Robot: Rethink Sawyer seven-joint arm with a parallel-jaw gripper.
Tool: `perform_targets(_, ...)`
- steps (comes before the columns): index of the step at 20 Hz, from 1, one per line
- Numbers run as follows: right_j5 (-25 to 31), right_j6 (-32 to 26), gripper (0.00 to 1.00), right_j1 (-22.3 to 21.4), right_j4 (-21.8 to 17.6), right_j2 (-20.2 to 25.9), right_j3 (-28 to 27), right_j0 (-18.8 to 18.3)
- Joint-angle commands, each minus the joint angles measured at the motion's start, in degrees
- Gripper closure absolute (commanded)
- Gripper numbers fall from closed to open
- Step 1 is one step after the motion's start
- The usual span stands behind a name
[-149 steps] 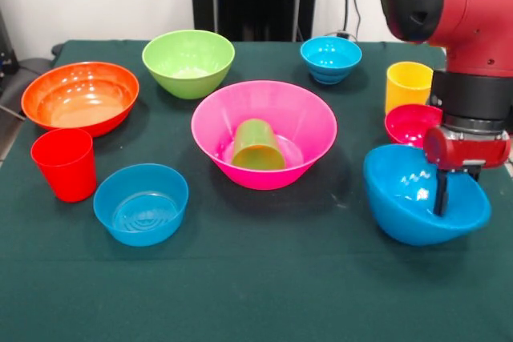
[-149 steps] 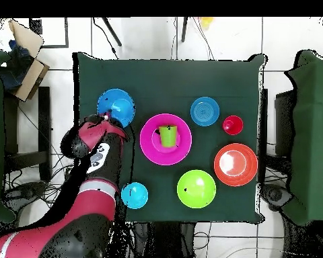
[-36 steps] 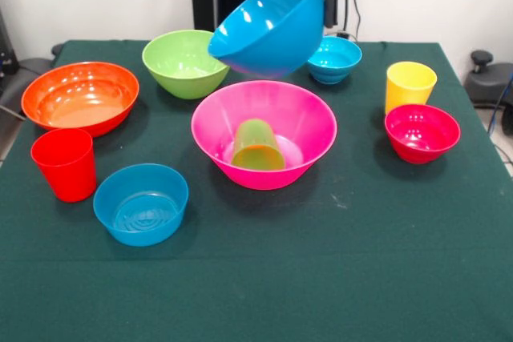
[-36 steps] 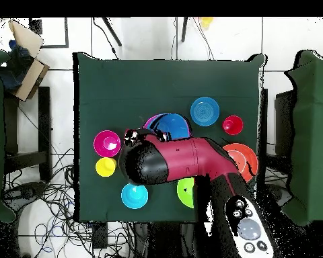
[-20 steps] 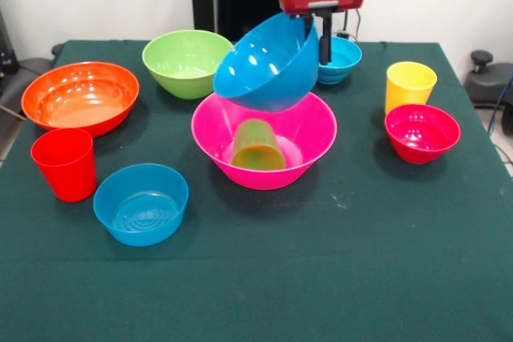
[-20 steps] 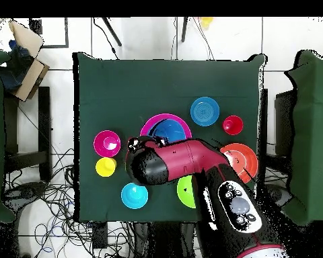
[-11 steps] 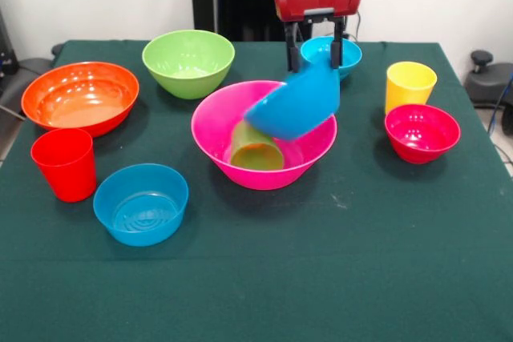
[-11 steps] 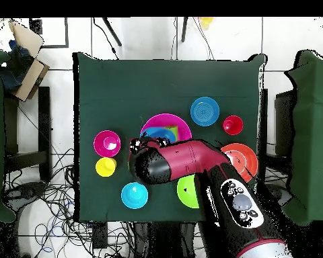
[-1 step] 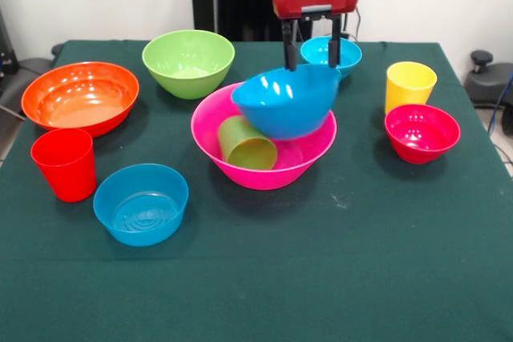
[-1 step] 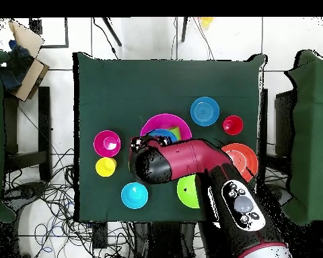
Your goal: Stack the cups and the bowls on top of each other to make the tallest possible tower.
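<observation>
The big blue bowl has dropped into the pink bowl and now sits there more level than half a second ago, when it was tipped hard on its side. The green cup has been pushed a little to the left; it lies on its side inside the pink bowl, by the blue bowl's left side in the front view.

The gripper hangs right above the back rim of the big blue bowl. Its two black fingers are spread apart and hold nothing. The finger tips end just at the blue bowl's back rim, and I cannot tell if they touch it. The blue bowl leans on the right side of the pink bowl, with its rim higher than the pink rim.

From above, the red arm covers most of the pink bowl, so only a bit of pink, blue and green shows.

On the green table the other things stand apart. In the front view the orange bowl and red cup are at the left, with a small blue bowl in front. The lime green bowl is at the back. A small cyan bowl is behind the gripper. The yellow cup and dark pink bowl are at the right, close together.
</observation>
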Motion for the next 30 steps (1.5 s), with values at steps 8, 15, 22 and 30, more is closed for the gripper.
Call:
perform_targets(8, 0.0, 2.1, 0.00, -2.1, -2.0, -0.9, -2.1, 4.1)
perform_targets(15, 1.5, 2.2, 0.00, -4.3, -0.5, -0.9, -1.4, 5.1)
perform_targets(22, 1.9, 4.1, 0.00, -3.9, -0.6, -2.9, -2.8, 8.4)
perform_targets(30, 0.1, 9.1, 0.00, -2.2, -1.5, -8.8, -4.7, 16.4)
